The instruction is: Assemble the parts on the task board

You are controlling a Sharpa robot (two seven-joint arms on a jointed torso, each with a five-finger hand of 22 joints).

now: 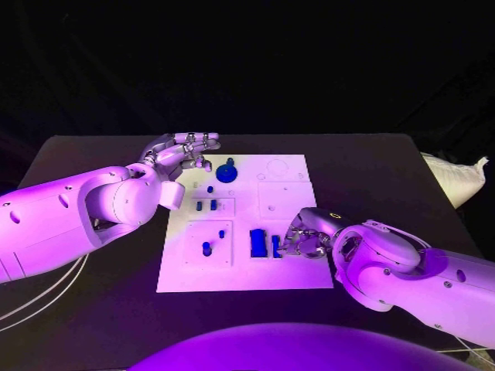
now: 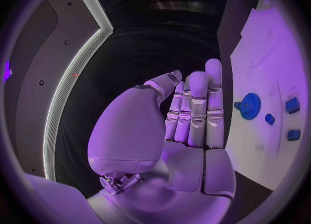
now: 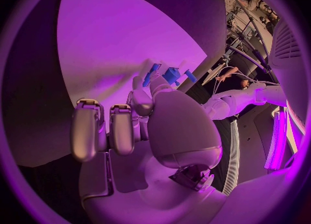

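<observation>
The white task board (image 1: 298, 270) lies in the middle of the black table. A blue gear (image 1: 227, 171) (image 2: 250, 105) stands near its far edge, with small blue parts (image 1: 206, 205) (image 2: 292, 105) in front of it. My left hand (image 1: 186, 151) (image 2: 188, 125) hovers at the board's far left corner, fingers straight and holding nothing. A wide blue block (image 1: 257, 243) stands near the board's front. My right hand (image 1: 303, 236) (image 3: 145, 125) is right beside it, thumb and a finger pinching a narrow blue part (image 1: 275, 246) (image 3: 171, 74); the other fingers are curled.
More small blue parts (image 1: 206, 248) sit in the board's front left panel. A round recess (image 1: 279, 167) marks the far right panel. A white object (image 1: 459, 179) lies off the table's right edge. Cables (image 1: 25, 305) trail at the front left.
</observation>
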